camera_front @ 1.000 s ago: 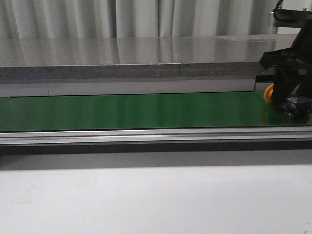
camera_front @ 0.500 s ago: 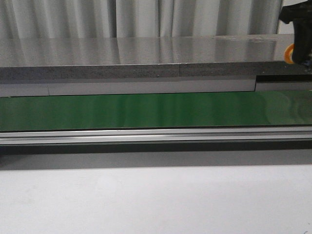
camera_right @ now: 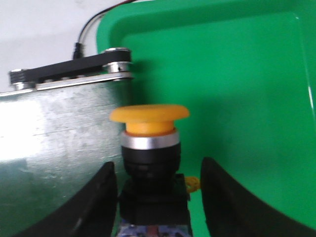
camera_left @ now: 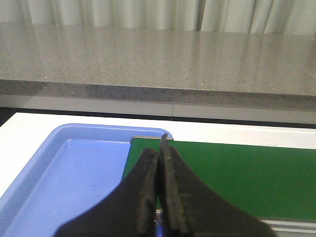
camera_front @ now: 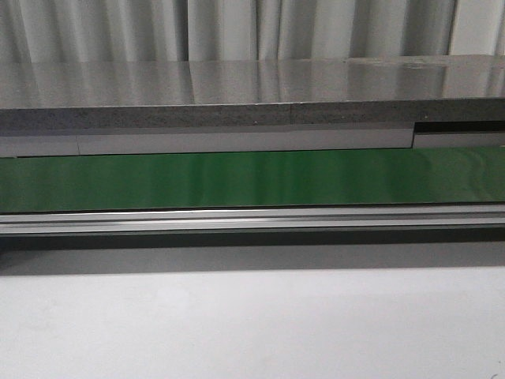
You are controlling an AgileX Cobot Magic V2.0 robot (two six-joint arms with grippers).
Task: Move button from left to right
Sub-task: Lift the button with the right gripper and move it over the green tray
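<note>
Button: small push-button with round orange-yellow cap and black body (camera_right: 149, 163), clamped between the right gripper (camera_right: 159, 197) fingers, over a green plastic tray (camera_right: 237, 89).
Blue plastic tray (camera_left: 64, 173): holds nothing visible.
Left gripper (camera_left: 159, 173): fingers pressed together, holding nothing.

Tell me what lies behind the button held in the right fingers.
Behind the button lie a green tray and the end of the green belt. The button's body hides whatever is directly behind it.

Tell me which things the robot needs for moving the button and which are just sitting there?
Needed:
- button, held between the right tool's fingers
- green tray, behind the button

Just there:
- blue tray
- green belt
- left tool, shut on nothing
- grey counter
</note>
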